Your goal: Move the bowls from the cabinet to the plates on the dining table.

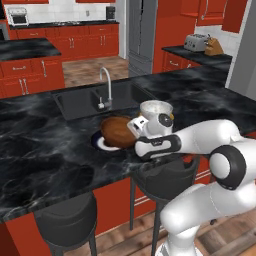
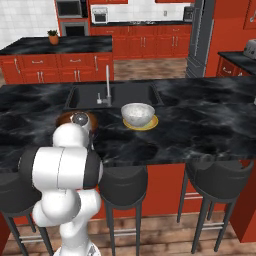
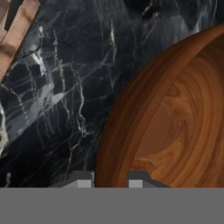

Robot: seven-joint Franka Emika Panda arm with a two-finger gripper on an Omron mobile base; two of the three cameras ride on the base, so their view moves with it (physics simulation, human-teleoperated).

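My gripper (image 3: 110, 180) is shut on the rim of the dark brown bowl (image 3: 175, 118), one finger inside and one outside. This bowl (image 1: 117, 131) tilts over the blue-rimmed white plate (image 1: 99, 144) on the dining table (image 1: 40, 150), just in front of the sink; I cannot tell whether it touches the plate. In the right base view my arm hides most of the brown bowl (image 2: 64, 119). The grey speckled bowl (image 2: 137, 113) sits upright on the yellow plate (image 2: 151, 124) to the right, also seen as the grey bowl (image 1: 156, 109). A red wall cabinet (image 1: 210, 11) hangs far back right.
The sink (image 1: 80, 102) and faucet (image 1: 106, 82) lie just behind the plates. Black stools (image 1: 67, 220) stand under the island's near edge. A toaster (image 1: 196, 42) sits on the far counter. Bare marble stretches to the left and right of the plates.
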